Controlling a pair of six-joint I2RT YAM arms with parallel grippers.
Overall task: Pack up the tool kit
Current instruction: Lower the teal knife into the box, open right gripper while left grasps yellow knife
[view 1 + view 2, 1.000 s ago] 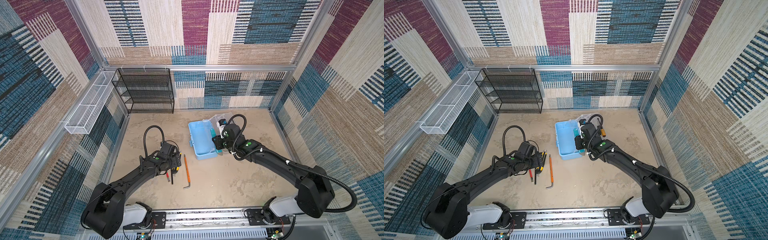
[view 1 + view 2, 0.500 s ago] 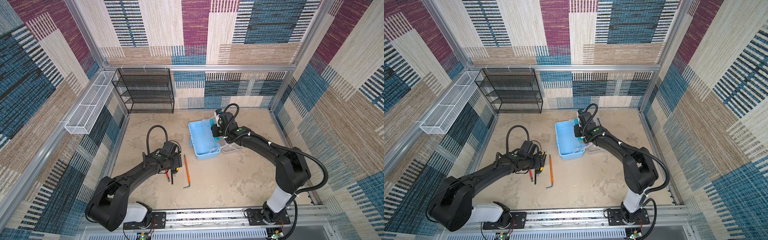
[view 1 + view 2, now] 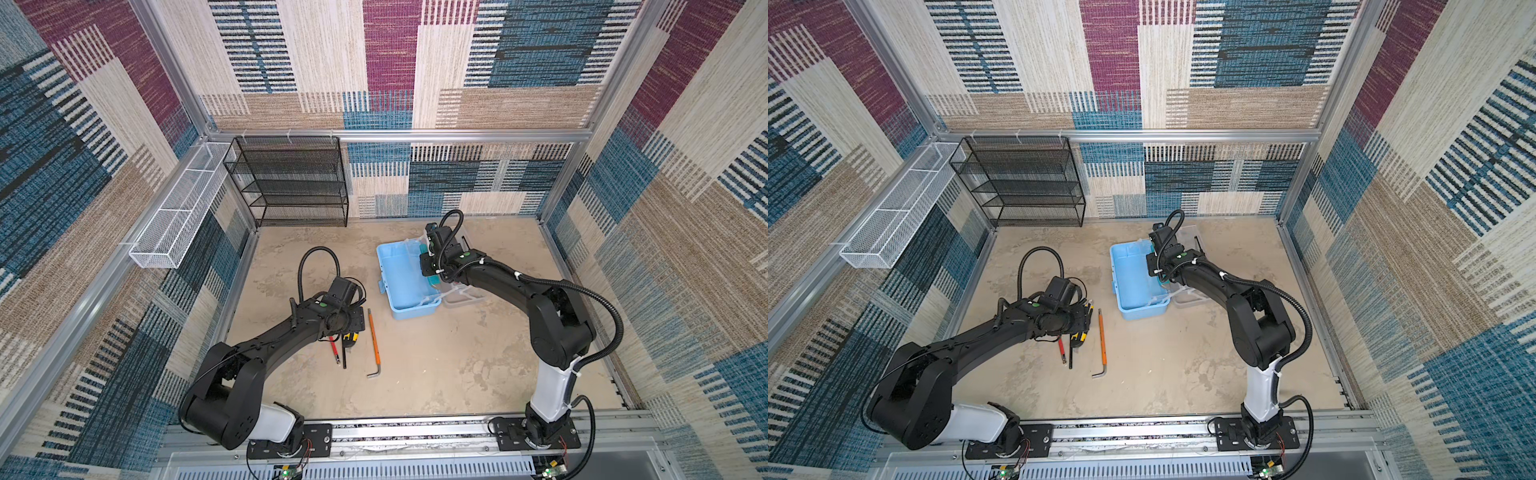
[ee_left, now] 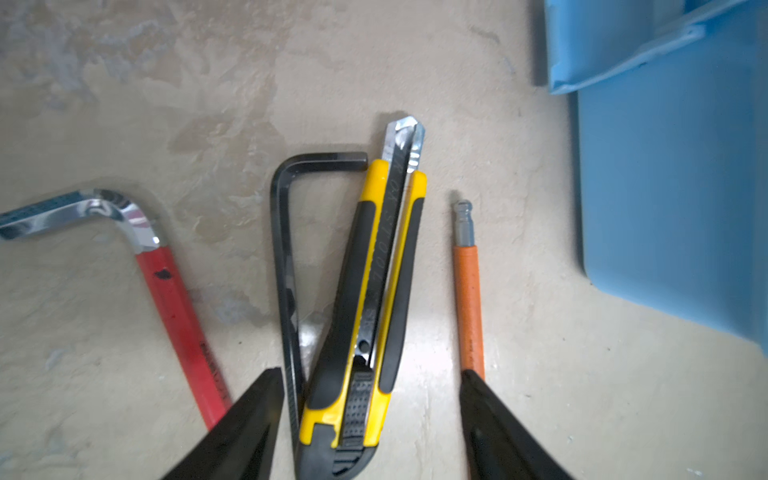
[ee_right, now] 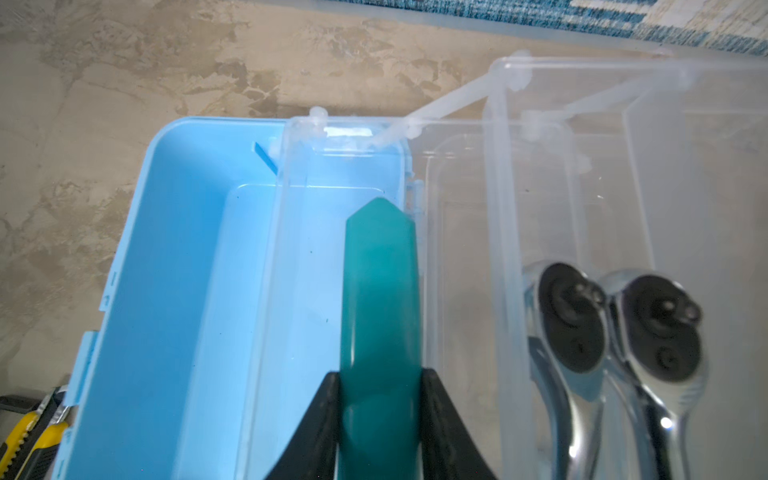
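The left jaws stood released, their black fingers [image 4: 249,419] set apart on either side of the yellow utility knife [image 4: 374,299], which lay flat on the bench [image 3: 436,365]. One finger was clear of the knife. Between the other finger and the knife ran the long arm of a black hex key [image 4: 286,257], its short end meeting the knife's nose. Outside the fingers we saw a red-sleeved hex key [image 4: 174,299] on one side and an orange-sleeved hex key [image 4: 468,299] on the other.

The right jaws were clenched on a teal tool handle [image 5: 380,311], both fingers pressed to its sides. We held it over a clear tray [image 5: 299,249] seated in the toolbox [image 5: 166,291], though we could not tell whether handle and tray touched. Beside the tray, the folded-out clear lid section [image 5: 706,166] held two chrome ratchets [image 5: 573,324] side by side.

In both top views the toolbox [image 3: 405,282] sat open near the bench's middle from left to right, towards the back, with the orange-sleeved hex key [image 3: 372,336] near its front left corner but apart from it. The black mesh rack [image 3: 291,183] stood against the back wall and the white mesh basket [image 3: 174,224] hung on the left wall.
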